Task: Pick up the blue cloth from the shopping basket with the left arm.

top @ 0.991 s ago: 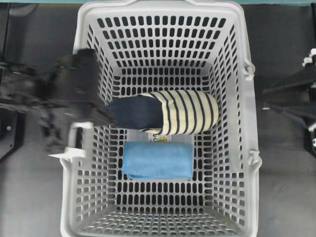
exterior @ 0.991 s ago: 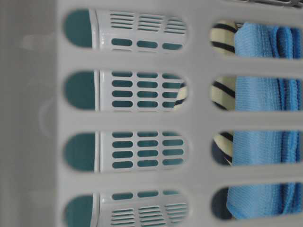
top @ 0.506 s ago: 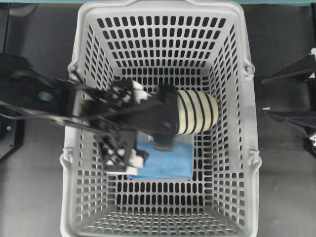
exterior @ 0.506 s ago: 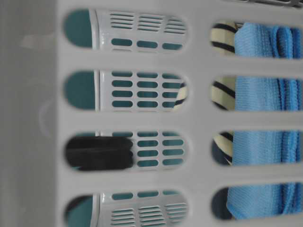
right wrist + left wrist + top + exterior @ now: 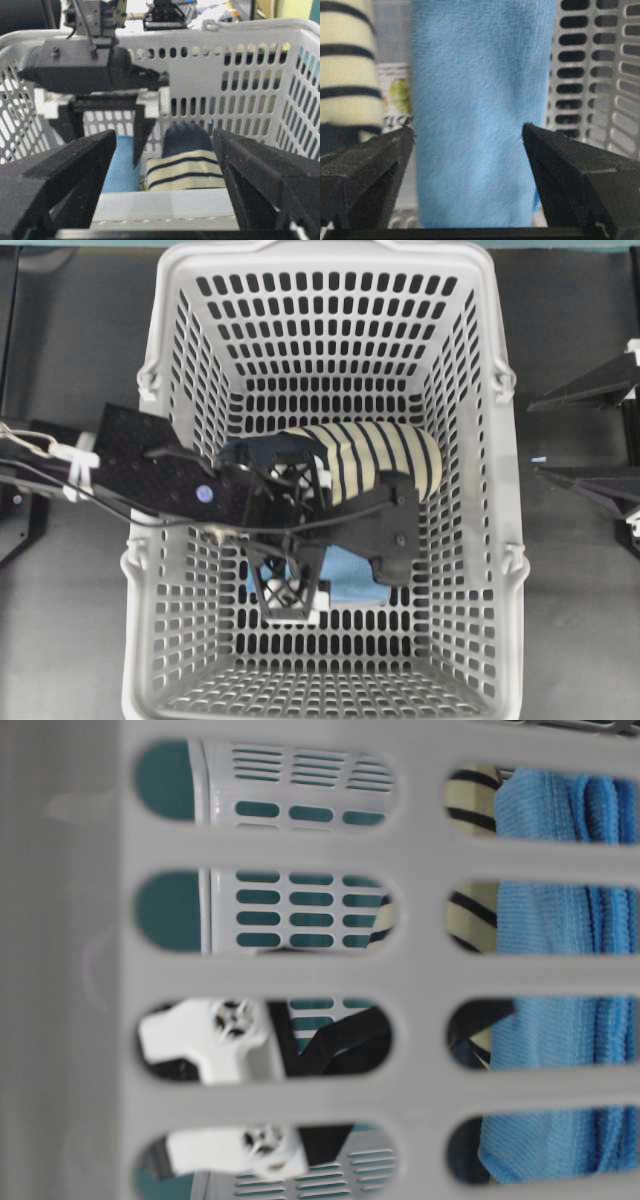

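Note:
The blue cloth (image 5: 352, 578) lies flat on the floor of the grey shopping basket (image 5: 470, 490), just in front of the striped slipper (image 5: 385, 462). My left gripper (image 5: 288, 555) has reached down into the basket over the cloth's left end. In the left wrist view the gripper (image 5: 467, 129) is open, with one black finger on each side of the cloth (image 5: 480, 100) and nothing held. The right wrist view shows the left gripper (image 5: 106, 130) hanging just above the cloth (image 5: 120, 170). My right gripper (image 5: 165, 139) is open and empty outside the basket's right wall.
The navy and cream slipper (image 5: 185, 160) lies beside the cloth, with a small printed label (image 5: 394, 95) between them. The basket walls (image 5: 200, 75) enclose the left gripper. The right gripper (image 5: 590, 435) sits at the right edge of the overhead view.
My left arm has swung from the basket's left rim into the basket and dropped over the cloth's left end, fingers open. The cloth and slipper have not moved, but the right gripper has opened wider.

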Available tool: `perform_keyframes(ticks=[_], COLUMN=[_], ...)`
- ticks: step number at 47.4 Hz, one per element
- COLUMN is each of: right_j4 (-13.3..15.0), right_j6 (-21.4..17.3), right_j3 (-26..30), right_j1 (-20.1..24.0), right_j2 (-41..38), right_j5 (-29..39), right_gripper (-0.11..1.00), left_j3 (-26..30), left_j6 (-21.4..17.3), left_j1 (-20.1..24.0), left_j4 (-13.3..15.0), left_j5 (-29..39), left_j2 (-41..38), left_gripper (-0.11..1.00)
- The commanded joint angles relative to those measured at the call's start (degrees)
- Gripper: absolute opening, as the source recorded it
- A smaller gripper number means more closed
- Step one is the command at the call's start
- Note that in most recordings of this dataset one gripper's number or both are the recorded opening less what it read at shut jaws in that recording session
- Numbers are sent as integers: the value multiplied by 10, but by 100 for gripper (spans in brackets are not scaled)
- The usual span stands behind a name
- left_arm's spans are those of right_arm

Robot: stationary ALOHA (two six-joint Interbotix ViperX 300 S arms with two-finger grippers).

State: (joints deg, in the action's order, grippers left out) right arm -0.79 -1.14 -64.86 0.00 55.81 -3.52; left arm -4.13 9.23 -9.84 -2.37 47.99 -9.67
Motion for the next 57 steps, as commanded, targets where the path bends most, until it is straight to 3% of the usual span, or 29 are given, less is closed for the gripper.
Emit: perform_keyframes(ticks=[1,15,24,28,34,37,49,57], right_j4=[-2,-3,-2,-2,-3,-2,-2,-2], right_j6=[2,-1,-1,-2,-2,-2,-2,-3], right_j3=[12,10,10,10,9,9,8,8], right_j1=[1,1,1,1,1,1,1,1], right_j2=[-3,-4,-4,-4,-4,-4,-4,-4], right_j5=[-4,-5,-7,-7,-7,-7,-8,-11], right_gripper=[75,75,75,75,75,75,75,75], left_j3=[14,2,0,-2,7,16,68,134], left_j6=[1,2,0,-3,-7,-10,-27,-29], left_j1=[-9,-9,-9,-11,-11,-11,-11,-11], left_j4=[-2,-2,-3,-3,-2,-3,-2,-3], left_j5=[-18,-28,-27,-25,-23,-23,-12,56], left_j2=[-5,-42,-48,-47,-33,-22,44,91], left_gripper=[85,84,78,62,27,16,15,15])
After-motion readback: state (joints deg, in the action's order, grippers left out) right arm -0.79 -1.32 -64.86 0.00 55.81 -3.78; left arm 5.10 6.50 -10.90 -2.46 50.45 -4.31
